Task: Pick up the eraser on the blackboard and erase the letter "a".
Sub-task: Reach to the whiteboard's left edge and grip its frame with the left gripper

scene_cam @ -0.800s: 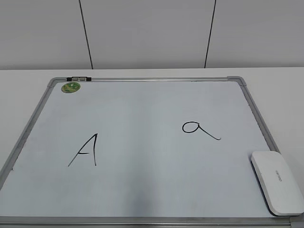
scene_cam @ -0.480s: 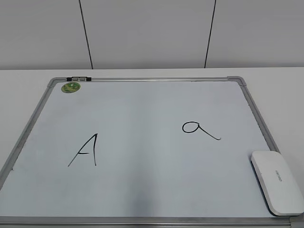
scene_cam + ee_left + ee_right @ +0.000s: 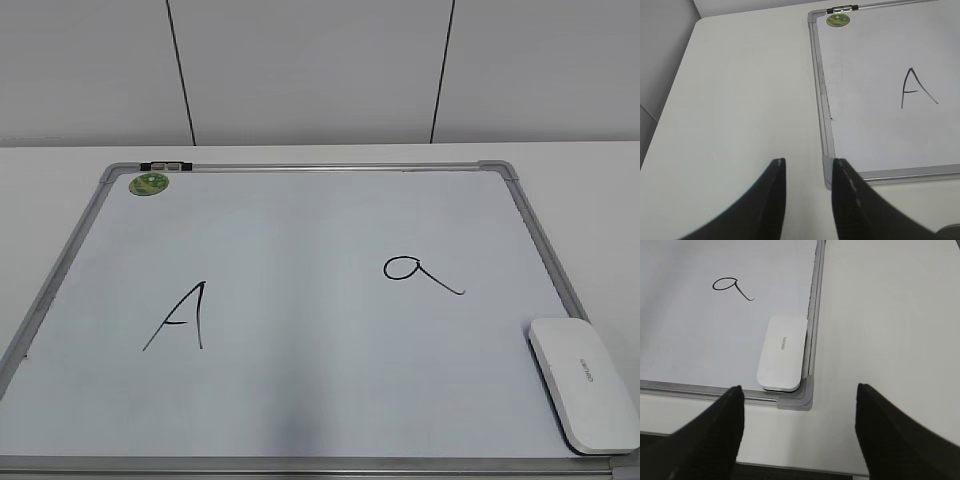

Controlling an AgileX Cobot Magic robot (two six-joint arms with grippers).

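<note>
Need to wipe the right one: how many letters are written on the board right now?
2. The capital "A" is on the blackboard's left half; the letter "a" is on the right half, just beyond the eraser in the near right corner.

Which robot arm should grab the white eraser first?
The right. Its open gripper hangs just off the board corner where the eraser lies. The left gripper sits at the opposite corner, beside the capital A.

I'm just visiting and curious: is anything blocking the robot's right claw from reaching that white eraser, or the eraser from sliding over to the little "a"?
Nothing visible does. The right gripper hangs open above the board's near right corner, with the eraser just ahead of it. Between the eraser and the letter "a" lies only bare blackboard; the green magnet sits in the far left corner.
</note>
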